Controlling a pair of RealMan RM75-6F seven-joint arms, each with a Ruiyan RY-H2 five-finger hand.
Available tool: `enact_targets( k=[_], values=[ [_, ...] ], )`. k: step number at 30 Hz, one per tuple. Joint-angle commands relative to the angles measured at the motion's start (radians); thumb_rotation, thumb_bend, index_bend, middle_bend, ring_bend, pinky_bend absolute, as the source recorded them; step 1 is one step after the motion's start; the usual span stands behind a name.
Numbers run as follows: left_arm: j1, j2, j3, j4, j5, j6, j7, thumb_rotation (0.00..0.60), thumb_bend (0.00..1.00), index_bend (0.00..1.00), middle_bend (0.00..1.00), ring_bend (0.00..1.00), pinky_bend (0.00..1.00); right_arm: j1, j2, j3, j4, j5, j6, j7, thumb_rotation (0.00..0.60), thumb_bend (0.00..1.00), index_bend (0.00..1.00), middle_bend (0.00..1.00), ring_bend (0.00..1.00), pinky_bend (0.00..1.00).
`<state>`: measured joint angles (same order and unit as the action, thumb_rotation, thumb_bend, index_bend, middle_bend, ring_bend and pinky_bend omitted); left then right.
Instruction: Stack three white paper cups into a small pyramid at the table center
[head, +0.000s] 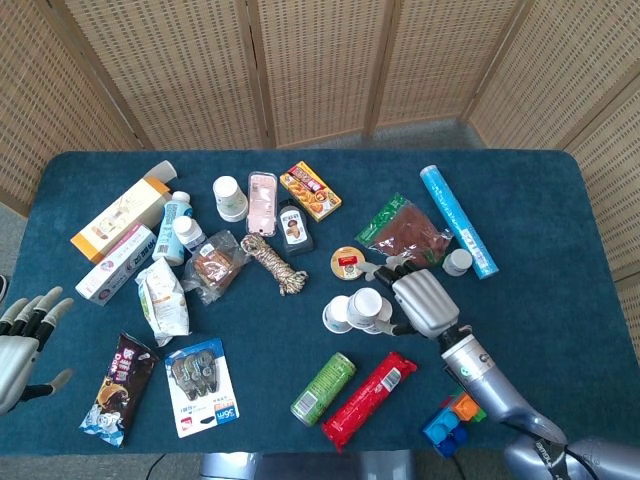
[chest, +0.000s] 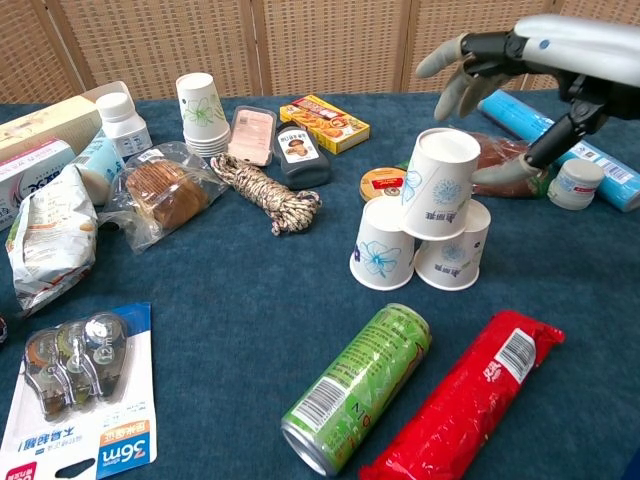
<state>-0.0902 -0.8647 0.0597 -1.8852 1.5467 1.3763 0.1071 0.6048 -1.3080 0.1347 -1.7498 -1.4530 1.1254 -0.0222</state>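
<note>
Three white paper cups with a blue flower print form a small pyramid near the table middle. The top cup (chest: 439, 183) (head: 366, 304) stands upside down on the left base cup (chest: 382, 245) (head: 337, 315) and the right base cup (chest: 452, 253). My right hand (chest: 520, 70) (head: 424, 301) hovers open just right of and above the pyramid, clear of the cups. My left hand (head: 22, 338) rests open at the table's left front edge, holding nothing.
A spare cup stack (chest: 202, 113) stands at the back left. A green can (chest: 358, 385) and red packet (chest: 465, 398) lie in front of the pyramid. A rope coil (chest: 268, 195), round tin (chest: 383, 182), brown snack bag (head: 403, 231) and blue tube (head: 457, 220) lie behind.
</note>
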Motion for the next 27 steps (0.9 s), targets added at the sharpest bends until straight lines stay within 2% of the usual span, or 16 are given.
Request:
enact_targets(
  k=[1,9,18,27],
  values=[
    [0.0,0.001,0.0,-0.001,0.0,-0.001,0.0,0.6,0.28,0.07,0.0,0.0,0.0,-0.016,0.024,-0.006,-0.019,-0.018,0.02,0.014,0.6,0.22,0.14,0.33,0.29,0.22],
    [0.001,0.004,0.004,-0.004,0.007,0.0,-0.002,0.6,0.28,0.07,0.0,0.0,0.0,-0.041,0.059,-0.003,0.005,-0.049,0.067,0.035,0.6,0.22,0.13,0.32,0.29,0.22],
    [0.002,0.003,0.005,-0.005,0.009,-0.001,-0.001,0.6,0.28,0.07,0.0,0.0,0.0,-0.065,0.075,0.02,0.102,-0.07,0.135,0.085,0.6,0.22,0.15,0.32,0.29,0.23],
    [0.005,0.01,0.006,-0.005,0.018,0.008,-0.017,0.6,0.28,0.07,0.0,0.0,0.0,-0.13,0.125,0.044,0.184,-0.005,0.193,0.172,0.6,0.21,0.15,0.31,0.26,0.25]
  ],
)
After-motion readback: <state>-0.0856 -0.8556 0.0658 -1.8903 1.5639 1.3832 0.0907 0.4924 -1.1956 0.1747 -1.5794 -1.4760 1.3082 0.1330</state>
